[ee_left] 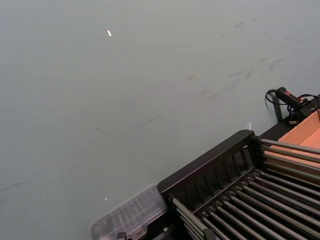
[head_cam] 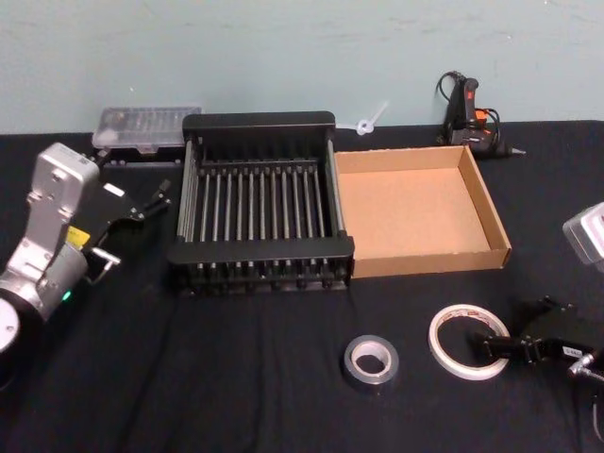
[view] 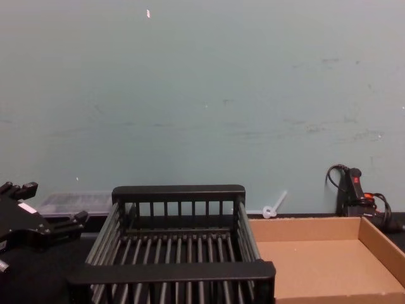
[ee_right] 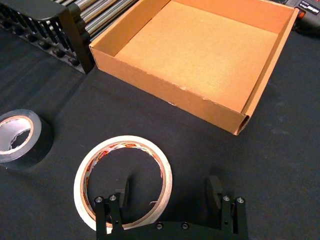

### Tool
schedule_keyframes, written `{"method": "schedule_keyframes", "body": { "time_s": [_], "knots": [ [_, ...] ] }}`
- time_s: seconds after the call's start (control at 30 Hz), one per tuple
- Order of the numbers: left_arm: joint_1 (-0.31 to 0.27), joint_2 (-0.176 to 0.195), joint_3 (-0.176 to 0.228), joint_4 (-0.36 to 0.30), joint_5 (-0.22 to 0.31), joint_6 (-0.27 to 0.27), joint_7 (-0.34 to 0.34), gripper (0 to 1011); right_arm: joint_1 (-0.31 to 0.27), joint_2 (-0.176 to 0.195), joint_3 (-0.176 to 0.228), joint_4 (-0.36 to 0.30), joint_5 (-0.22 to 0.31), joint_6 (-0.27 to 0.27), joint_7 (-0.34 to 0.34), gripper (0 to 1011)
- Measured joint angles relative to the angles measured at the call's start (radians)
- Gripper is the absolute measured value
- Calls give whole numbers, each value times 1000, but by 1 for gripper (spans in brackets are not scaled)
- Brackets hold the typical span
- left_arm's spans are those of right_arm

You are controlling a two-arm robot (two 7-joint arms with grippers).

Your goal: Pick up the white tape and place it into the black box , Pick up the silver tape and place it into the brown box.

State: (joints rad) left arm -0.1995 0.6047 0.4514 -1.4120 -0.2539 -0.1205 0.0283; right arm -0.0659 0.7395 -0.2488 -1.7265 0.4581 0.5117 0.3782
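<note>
Colours and patterns, tabletop items

Black box [head_cam: 260, 202]: black rims, grey-metal slatted bars. Brown box [head_cam: 421, 209]: plain tan cardboard. White tape [head_cam: 469, 340]: white rim, red markings inside its core. Silver tape [head_cam: 370, 362]: dark grey-silver, pale core. Table [head_cam: 236, 377]: black cloth. Wall [head_cam: 283, 57]: pale blue-green, scuffed. Case [head_cam: 146, 128]: clear plastic. Glue gun [head_cam: 469, 119]: black with orange-red accents.

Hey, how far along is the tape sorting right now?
Nothing is sorted yet: the black box and the brown box hold no tape. In hand: the right hand is open and low at the white tape, one finger inside the ring, one outside. The silver tape lies untouched on the table. The left hand waits beside the black box. Both placements remain.
</note>
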Motion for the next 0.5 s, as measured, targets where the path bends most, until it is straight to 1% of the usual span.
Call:
{"method": "schedule_keyframes", "body": {
  "time_s": [0.5],
  "knots": [
    [0,0,0,0,0,0,0,1001,11,-1,-13,13,2,6,-3,1002]
  ]
}}
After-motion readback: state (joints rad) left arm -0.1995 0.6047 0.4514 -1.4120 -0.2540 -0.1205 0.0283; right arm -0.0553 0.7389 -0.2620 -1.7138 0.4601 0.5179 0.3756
